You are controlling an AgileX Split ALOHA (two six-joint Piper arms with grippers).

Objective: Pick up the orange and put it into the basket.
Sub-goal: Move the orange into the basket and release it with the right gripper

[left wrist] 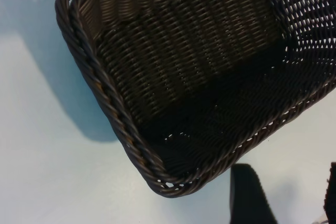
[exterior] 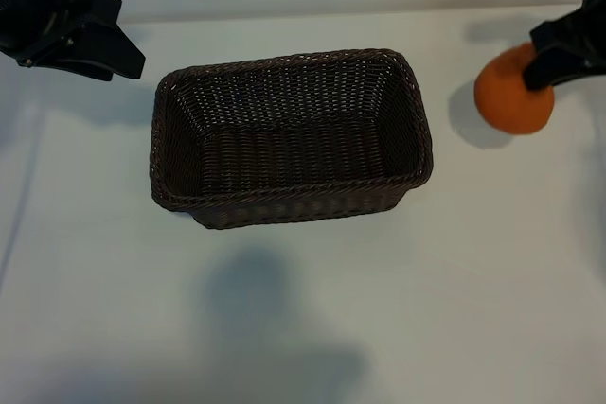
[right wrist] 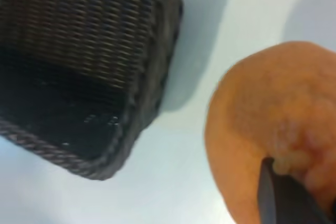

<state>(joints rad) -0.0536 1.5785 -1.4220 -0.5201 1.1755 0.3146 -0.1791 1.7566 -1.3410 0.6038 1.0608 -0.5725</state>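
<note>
Two arms flank a white table (exterior: 312,328), with the basket (exterior: 180,120) sitting between them near the middle, its dark woven interior empty and its braided rim unbroken all round. At the exterior view's right edge, the right gripper (exterior: 554,63) is clamped on the orange (exterior: 507,101), its dark fingers pressing the fruit's upper side; the orange hangs above the table, casting a soft shadow on the surface just beside it, well apart from the basket's right end wall. From the right wrist view, the orange (right wrist: 262,124) fills the near side, with one dark finger (right wrist: 283,198) against its bumpy nub, and a corner of the basket (right wrist: 142,103) lies beyond it. At the exterior view's upper left, the left gripper (exterior: 99,49) hovers off the basket's left end with its jaws apart, holding nothing; in the left wrist view, one of its fingertips (left wrist: 249,198) shows just past a rounded basket corner (left wrist: 115,119).
</note>
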